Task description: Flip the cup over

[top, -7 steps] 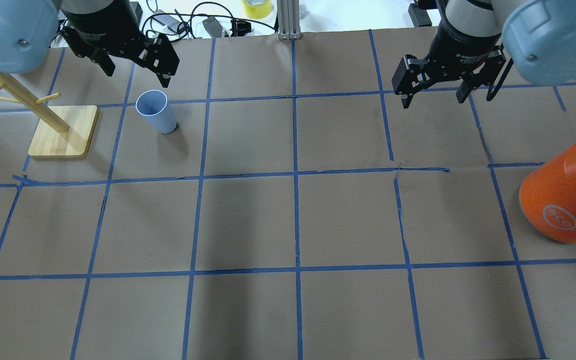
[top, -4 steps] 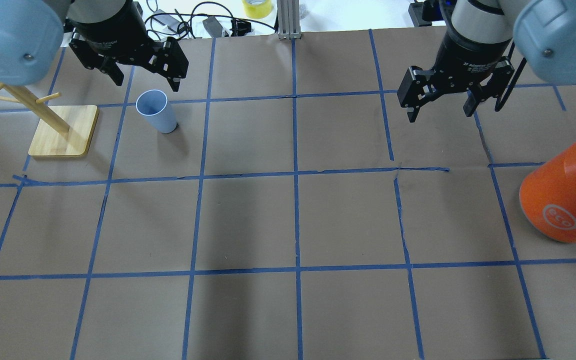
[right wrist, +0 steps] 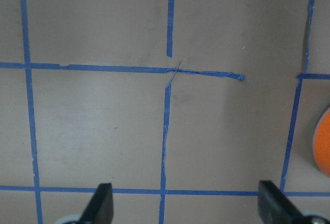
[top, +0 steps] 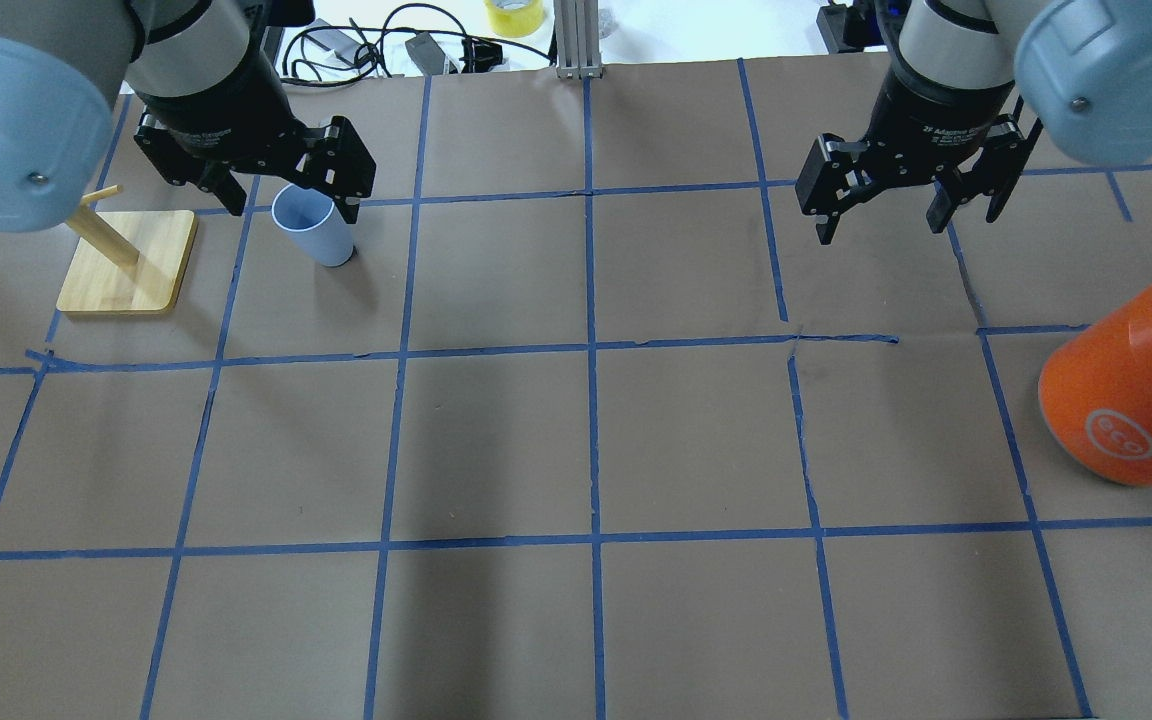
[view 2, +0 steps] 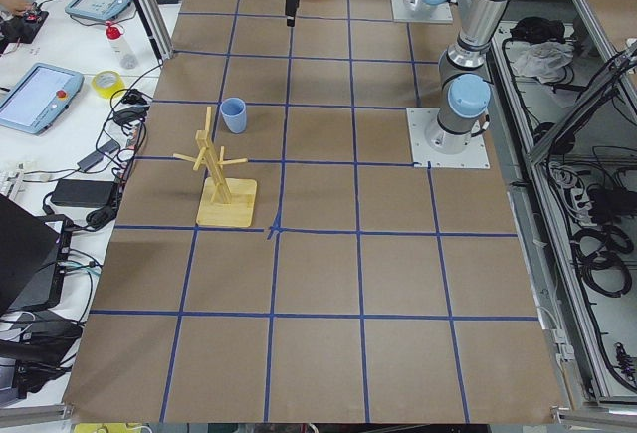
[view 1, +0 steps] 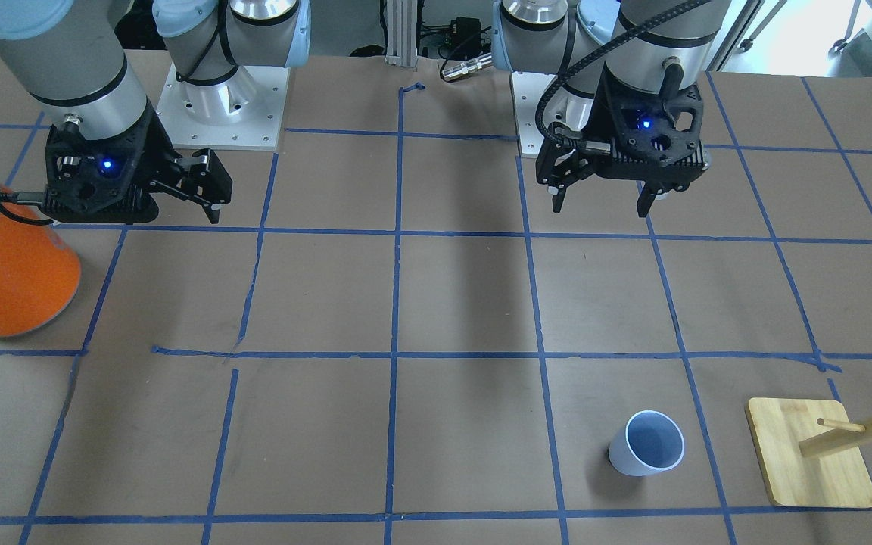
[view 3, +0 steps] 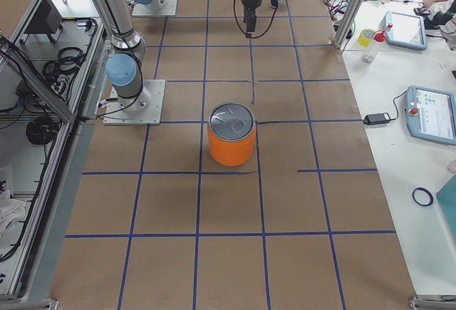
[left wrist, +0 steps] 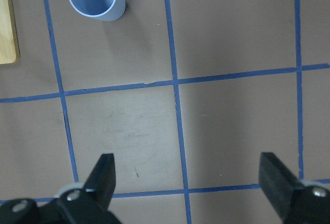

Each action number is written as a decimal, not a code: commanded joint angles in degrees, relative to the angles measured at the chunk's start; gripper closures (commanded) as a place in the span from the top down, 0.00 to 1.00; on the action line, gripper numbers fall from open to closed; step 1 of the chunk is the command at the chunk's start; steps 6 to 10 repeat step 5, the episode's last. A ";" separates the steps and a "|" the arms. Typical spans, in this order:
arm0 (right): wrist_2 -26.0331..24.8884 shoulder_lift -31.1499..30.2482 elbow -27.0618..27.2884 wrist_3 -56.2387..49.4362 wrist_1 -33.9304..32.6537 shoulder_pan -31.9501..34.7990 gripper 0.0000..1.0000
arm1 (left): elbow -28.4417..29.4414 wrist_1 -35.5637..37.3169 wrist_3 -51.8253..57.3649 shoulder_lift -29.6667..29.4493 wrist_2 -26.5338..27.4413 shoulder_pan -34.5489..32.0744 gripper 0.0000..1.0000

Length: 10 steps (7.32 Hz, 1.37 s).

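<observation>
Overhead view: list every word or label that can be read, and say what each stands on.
"eco": white circled logo on the side of the large orange cylindrical can with a silver top.
"2F Adaptive": white print on the black body of the right gripper; the rest is blurred.
left gripper: white print on its body, too blurred to read.
small pale bluish-white plastic cup: no text.

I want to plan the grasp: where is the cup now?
In the overhead view the cup stands upright, mouth up, in the upper left, on the robot's left side, just right of the wooden rack.
</observation>
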 commanded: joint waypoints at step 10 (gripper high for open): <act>-0.86 -0.11 0.70 0.12 -1.65 -0.07 1.00 | -0.09 -0.46 -0.03 0.13 -1.64 0.78 1.00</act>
